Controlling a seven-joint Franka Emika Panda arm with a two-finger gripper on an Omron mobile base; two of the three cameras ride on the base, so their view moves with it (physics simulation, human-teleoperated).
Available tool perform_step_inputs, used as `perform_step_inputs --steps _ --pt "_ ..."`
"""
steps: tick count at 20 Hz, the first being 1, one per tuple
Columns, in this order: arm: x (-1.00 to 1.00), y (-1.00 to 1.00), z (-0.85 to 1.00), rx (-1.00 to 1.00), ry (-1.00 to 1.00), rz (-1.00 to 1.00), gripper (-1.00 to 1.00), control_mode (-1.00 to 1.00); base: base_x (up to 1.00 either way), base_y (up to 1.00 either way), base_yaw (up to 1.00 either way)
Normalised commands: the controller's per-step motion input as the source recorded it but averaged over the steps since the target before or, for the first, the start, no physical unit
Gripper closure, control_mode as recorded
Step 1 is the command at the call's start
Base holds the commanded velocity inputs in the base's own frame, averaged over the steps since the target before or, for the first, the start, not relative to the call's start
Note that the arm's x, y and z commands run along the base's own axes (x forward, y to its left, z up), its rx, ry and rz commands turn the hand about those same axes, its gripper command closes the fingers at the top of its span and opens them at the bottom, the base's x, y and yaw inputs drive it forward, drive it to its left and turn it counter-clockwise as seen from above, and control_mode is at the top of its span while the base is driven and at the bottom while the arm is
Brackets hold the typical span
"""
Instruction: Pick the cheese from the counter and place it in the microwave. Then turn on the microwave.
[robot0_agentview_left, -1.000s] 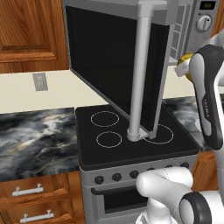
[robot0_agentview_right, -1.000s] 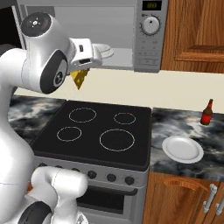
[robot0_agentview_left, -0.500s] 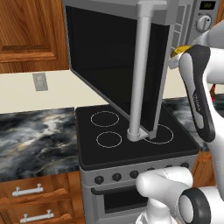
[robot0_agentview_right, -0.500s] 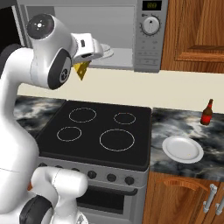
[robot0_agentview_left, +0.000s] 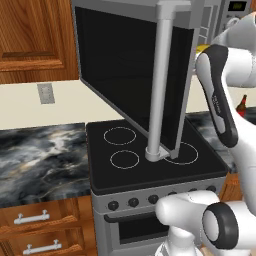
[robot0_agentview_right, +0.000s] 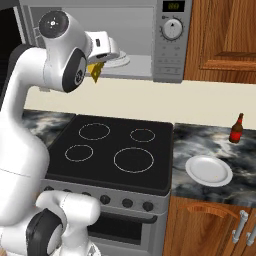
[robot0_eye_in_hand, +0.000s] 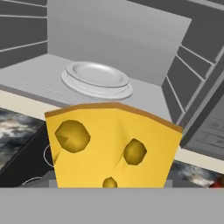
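A: Cheese (robot0_eye_in_hand: 113, 148) has climbed from below the microwave's (robot0_agentview_right: 165, 50) sill to its open mouth within the last second, pinched in the gripper (robot0_agentview_right: 97, 67); insertion looks near.

B: Texture?

A: Waxy yellow wedge, round holes, darker rind edge; ahead sits a smooth white plate (robot0_eye_in_hand: 96, 78) on the flat grey cavity floor; door (robot0_agentview_left: 130, 75) glossy dark glass, swung wide over the stovetop (robot0_agentview_right: 115, 150).

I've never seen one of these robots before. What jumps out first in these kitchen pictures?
A big wedge of yellow cheese with holes fills the hand view, held by the gripper just in front of the open microwave. Inside sits a white plate on the microwave floor. The microwave's dark glass door swings wide above the black stovetop.
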Motion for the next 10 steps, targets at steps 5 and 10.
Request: perform_step_inputs --steps 5,10 --pt "0.32 0.11 0.07 0.01 -0.01 0.00 1.00 -1.00 0.00 0.00 0.00" --pt "0.31 0.07 0.05 0.01 0.00 0.00 1.00 -1.00 0.00 0.00 0.00"
